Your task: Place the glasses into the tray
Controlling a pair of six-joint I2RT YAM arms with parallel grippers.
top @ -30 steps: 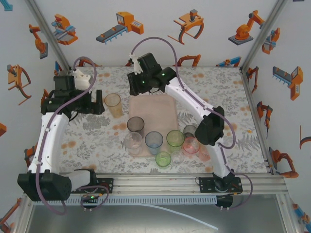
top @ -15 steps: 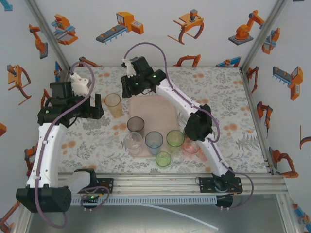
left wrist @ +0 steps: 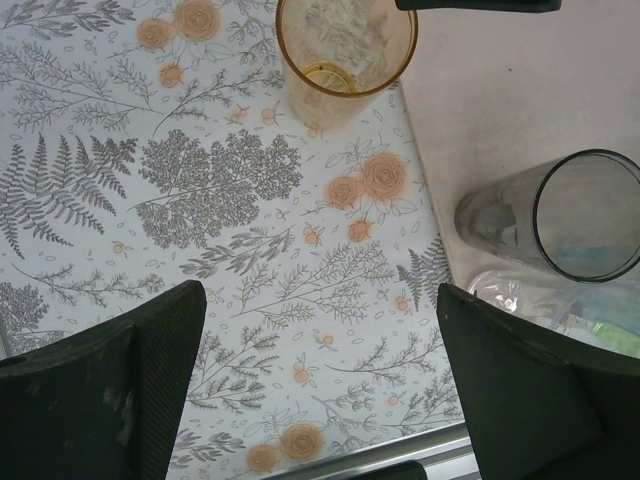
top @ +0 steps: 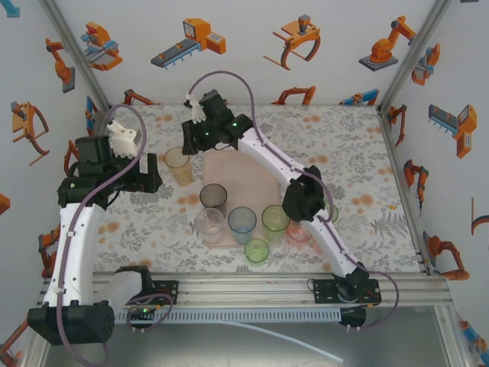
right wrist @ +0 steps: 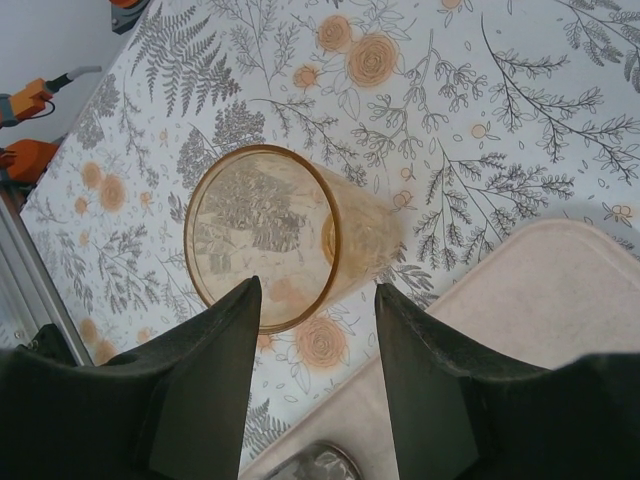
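Amber translucent tumbler (right wrist: 275, 235) stands just clear of the tray (right wrist: 560, 300) edge, at its ten o'clock. My right pincer (right wrist: 317, 290) and left pincer (left wrist: 320, 295) gape, empty.

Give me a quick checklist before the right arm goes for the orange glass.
1. Orange glass upright on the tabletop, off the tray: ok.
2. Right gripper open and empty: ok.
3. Right gripper centred on the glass: not ok, rim sits toward one finger.
4. Left gripper open, apart from the glass: ok.
5. Bare space at the tray's far end: ok.
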